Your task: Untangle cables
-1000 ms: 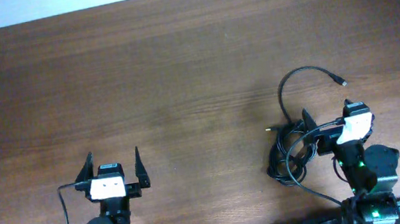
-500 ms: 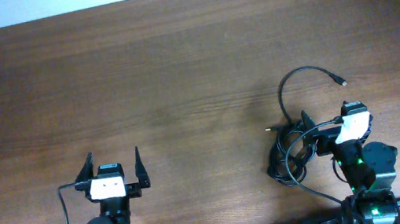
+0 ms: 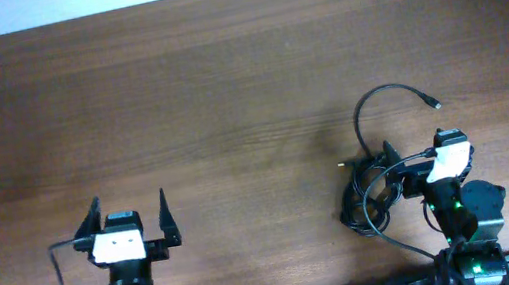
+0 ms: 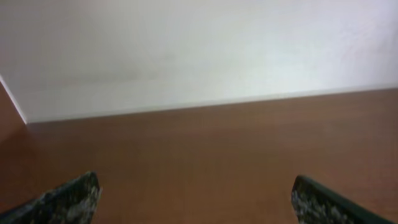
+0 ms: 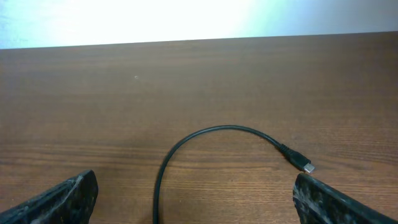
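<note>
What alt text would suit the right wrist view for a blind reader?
A thin black cable arcs over a brown wooden table, ending in a metal-tipped plug at right. Two dark fingertips of the open right gripper fill the bottom corners, the cable running down between them; a pale wall lies beyond.

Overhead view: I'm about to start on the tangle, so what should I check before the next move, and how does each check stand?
1. Right gripper open: ok, fingers wide apart, nothing between them.
2. Left gripper open and empty: ok, far from the cables.
3. Knotted bundle of thin black cables located: ok, close beside the right gripper.
4. Free black cable loop with metallic plug end lying loose on the brown wooden table: ok.
5. Which strand crosses over which inside the bundle: cannot tell.
</note>
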Tool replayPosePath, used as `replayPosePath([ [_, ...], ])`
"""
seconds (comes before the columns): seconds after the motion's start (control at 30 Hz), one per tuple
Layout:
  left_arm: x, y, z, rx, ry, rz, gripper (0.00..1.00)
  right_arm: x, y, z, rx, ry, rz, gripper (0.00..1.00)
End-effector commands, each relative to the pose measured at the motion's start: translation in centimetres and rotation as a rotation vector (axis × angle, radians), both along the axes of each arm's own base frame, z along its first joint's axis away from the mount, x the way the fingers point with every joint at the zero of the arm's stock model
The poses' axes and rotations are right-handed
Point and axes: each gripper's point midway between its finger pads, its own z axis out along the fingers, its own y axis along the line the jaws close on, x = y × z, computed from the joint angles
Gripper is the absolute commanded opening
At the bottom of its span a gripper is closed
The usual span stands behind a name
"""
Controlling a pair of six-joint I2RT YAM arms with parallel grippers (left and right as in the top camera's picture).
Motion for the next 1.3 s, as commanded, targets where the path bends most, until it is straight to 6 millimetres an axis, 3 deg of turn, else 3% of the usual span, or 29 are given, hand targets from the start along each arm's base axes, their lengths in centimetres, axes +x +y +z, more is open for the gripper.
replayPosePath([
  [0.0,0.0,0.3,4.0,0.015,0.031,0.016,0.99,0.0,-0.8,-0.2,-0.012,0.005,-0.05,0.99],
  [0.17,4.6,-1.9,5.4,0.025,0.262,-0.079,0.99,0.0,-1.5,-0.5,-0.02,0.015,-0.089,0.99],
  [0.27,6.3,-2.3,5.1,0.034,0.404,-0.09,0.99,0.3,0.7,2.5,0.034,-0.063,0.027,0.99],
  [0.4,7.9,-4.9,5.7,0.03,0.436,-0.234,0.99,-1.8,0.9,7.4,0.084,0.092,0.016,0.99],
  [0.5,8.4,-4.8,5.9,0.034,0.426,-0.222,0.99,-2.4,1.1,11.4,0.116,0.211,0.009,0.99],
  [0.57,8.5,-4.8,6.1,0.033,0.414,-0.222,0.99,-2.1,1.1,12.5,0.134,0.35,0.007,0.99],
  [0.63,8.4,-4.8,6.0,0.033,0.421,-0.222,0.99,-1.0,2.4,13.0,0.189,0.48,0.076,0.99],
  [0.7,8.4,-4.8,6.0,0.033,0.421,-0.222,0.99,0.7,3.2,12.0,0.234,0.558,0.126,0.99],
  [0.77,8.2,-4.8,5.4,0.033,0.447,-0.222,0.99,1.2,4.9,10.6,0.31,0.639,0.216,0.99],
  [0.83,8.0,-4.7,5.0,0.033,0.464,-0.222,0.99,1.5,5.3,8.8,0.344,0.724,0.231,0.99],
  [0.9,8.1,-4.7,4.9,0.034,0.468,-0.222,0.99,0.4,7.0,6.6,0.456,0.88,0.296,1.0],
  [1.03,9.4,-4.9,3.8,0.033,0.498,-0.222,0.99,-2.1,7.6,3.2,0.548,1.145,0.265,1.0],
  [1.17,10.3,-5.1,3.4,0.021,0.5,-0.221,0.99,-2.8,9.9,1.4,0.482,1.25,0.326,0.99],
  [1.23,10.3,-5.1,3.4,0.021,0.5,-0.221,0.99,-2.8,8.7,-1.5,0.362,1.346,0.139,0.99],
  [1.27,10.3,-5.1,3.4,0.022,0.5,-0.222,0.99,-2.8,8.7,-2.5,0.319,1.372,0.13,0.99],
])
